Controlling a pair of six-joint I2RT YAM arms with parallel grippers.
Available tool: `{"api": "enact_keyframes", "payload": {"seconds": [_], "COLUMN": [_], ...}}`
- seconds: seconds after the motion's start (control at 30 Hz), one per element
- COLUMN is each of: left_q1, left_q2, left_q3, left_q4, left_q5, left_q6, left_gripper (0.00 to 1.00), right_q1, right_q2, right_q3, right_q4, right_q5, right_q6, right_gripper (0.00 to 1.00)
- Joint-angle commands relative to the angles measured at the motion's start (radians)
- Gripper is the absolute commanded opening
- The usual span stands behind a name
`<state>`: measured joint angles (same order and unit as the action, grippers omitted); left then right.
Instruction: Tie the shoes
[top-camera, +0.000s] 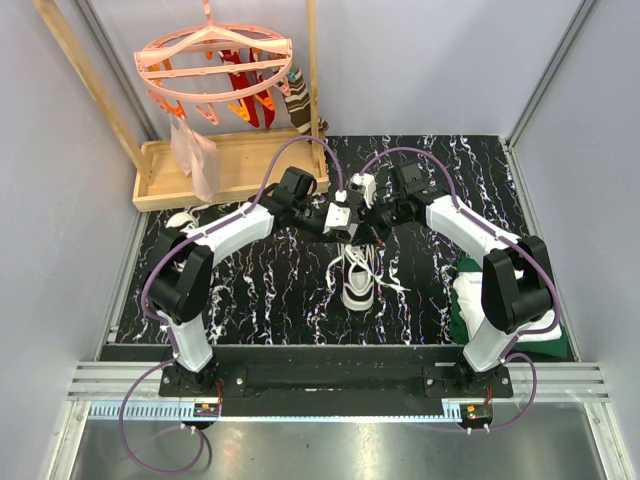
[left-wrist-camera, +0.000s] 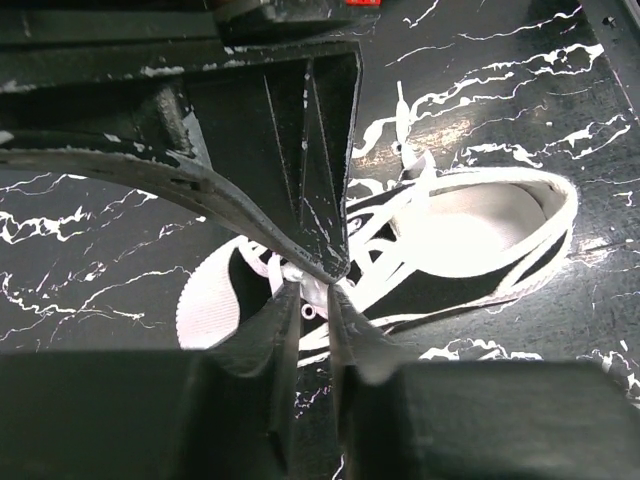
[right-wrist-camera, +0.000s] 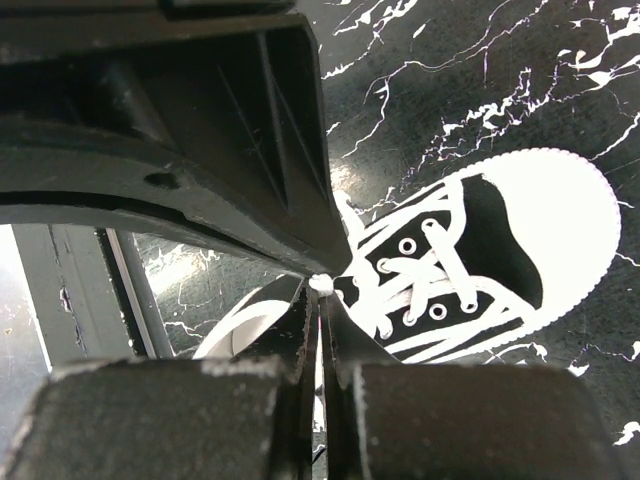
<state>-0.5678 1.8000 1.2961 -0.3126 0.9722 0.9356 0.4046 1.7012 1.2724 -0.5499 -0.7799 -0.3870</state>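
One black canvas shoe with a white toe cap lies mid-table, its long white laces loose. Both grippers meet just above it. My left gripper has its jaws drawn close with a bunch of white lace between the tips, over the shoe. My right gripper is shut on a white lace above the shoe, its finger crossing the left wrist view. The second shoe lies at the left, mostly hidden behind the left arm.
A wooden tray stands at the back left under a pink clip hanger with a dark striped sock. A folded white-and-green cloth lies by the right arm. White walls close in on both sides.
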Motion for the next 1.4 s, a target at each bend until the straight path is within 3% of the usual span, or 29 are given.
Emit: {"api": "enact_keyframes", "payload": {"seconds": [0.0, 0.07, 0.2, 0.33, 0.5, 0.57, 0.7, 1.37], "left_q1": [-0.006, -0.006, -0.003, 0.019, 0.025, 0.023, 0.031, 0.06], "left_q2": [0.001, 0.001, -0.004, -0.011, -0.028, -0.037, -0.054, -0.059], "left_q3": [0.042, 0.043, 0.034, -0.009, -0.063, -0.087, -0.121, -0.138], "left_q4": [0.017, 0.017, 0.067, 0.197, 0.266, 0.302, 0.356, 0.402], "left_q5": [0.04, 0.033, 0.013, 0.013, 0.014, 0.007, -0.006, -0.013], "left_q6": [0.026, 0.014, -0.07, -0.272, -0.365, -0.403, -0.449, -0.534], "left_gripper": [0.11, 0.01, 0.0, 0.0, 0.0, 0.0, 0.0, 0.0], "right_q1": [0.002, 0.002, 0.002, 0.003, -0.006, -0.012, -0.042, -0.024], "right_q2": [-0.035, -0.035, -0.041, -0.055, -0.071, -0.075, -0.078, -0.101], "right_q3": [0.005, 0.007, 0.008, 0.001, -0.011, -0.01, -0.008, -0.13], "right_q4": [0.008, 0.008, 0.008, 0.01, 0.008, 0.008, 0.007, 0.013], "right_q5": [-0.055, -0.056, -0.053, -0.016, 0.002, 0.01, 0.015, 0.022], "right_q6": [-0.012, -0.01, -0.01, -0.001, 0.014, 0.026, 0.049, 0.069], "right_gripper": [0.0, 0.0, 0.04, 0.21, 0.36, 0.36, 0.52, 0.48]}}
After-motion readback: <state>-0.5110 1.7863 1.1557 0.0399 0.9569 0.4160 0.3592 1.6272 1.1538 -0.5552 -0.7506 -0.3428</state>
